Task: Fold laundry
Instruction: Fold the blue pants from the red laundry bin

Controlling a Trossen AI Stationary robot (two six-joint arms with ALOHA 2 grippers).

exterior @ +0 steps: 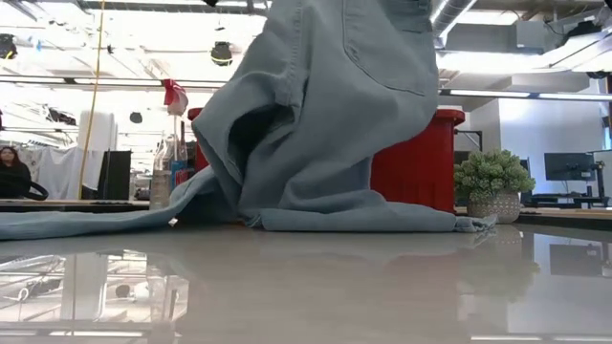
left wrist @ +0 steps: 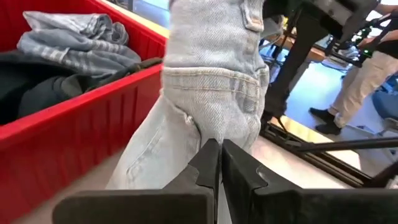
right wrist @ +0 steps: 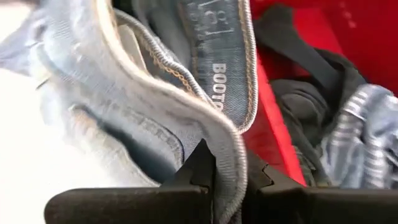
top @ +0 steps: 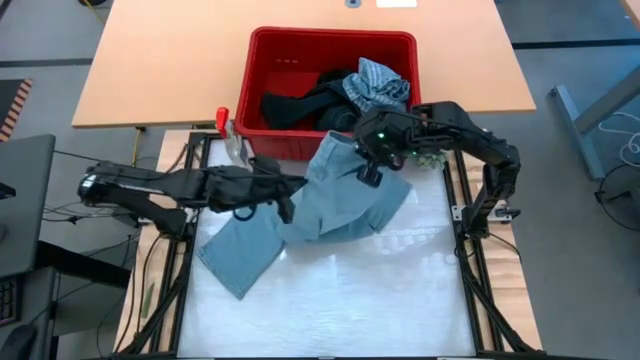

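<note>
Currently, the light blue jeans (top: 340, 200) lie at the centre of the high view, just below the red basket (top: 270, 60), one leg trailing toward the lower left. The right gripper (top: 368, 172) is clamped on the waistband, holding it raised. The left gripper (top: 290, 205) has its fingers together, close to the denim at centre-left. Dark and striped garments (top: 375, 85) sit inside the basket.

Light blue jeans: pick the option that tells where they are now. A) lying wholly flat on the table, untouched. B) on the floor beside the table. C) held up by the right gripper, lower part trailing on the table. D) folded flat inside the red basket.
C: the right gripper is shut on the waistband of the light blue jeans, which hang from it and trail onto the table in front of the red basket.
</note>
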